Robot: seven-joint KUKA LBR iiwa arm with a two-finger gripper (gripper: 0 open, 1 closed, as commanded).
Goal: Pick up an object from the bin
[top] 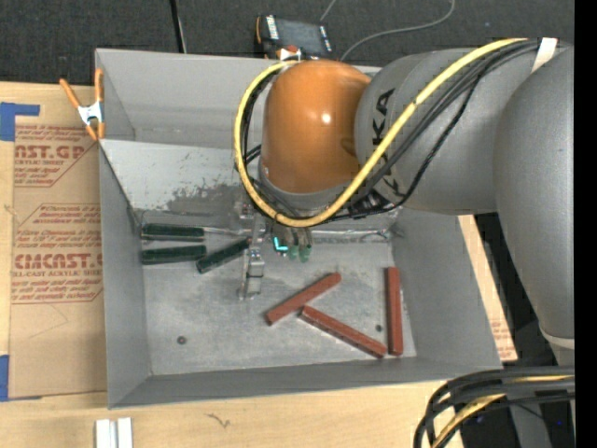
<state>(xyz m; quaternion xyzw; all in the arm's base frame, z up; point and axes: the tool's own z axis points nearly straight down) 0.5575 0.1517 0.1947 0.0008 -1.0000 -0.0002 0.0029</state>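
My gripper (251, 278) reaches down from under the orange cover into the middle of the bin, its metal tip near the floor. A dark green stick (222, 256) lies slanted just to its left, its right end close to the tip; whether they touch is unclear. Just right of the gripper, a red-brown stick (302, 298) lies slanted on the floor.
Two more dark green sticks (173, 232) (173, 253) lie side by side by the left wall. A second red-brown stick (341, 331) lies near the front and a third (394, 310) lies lengthwise by the right wall. The arm covers the bin's back right.
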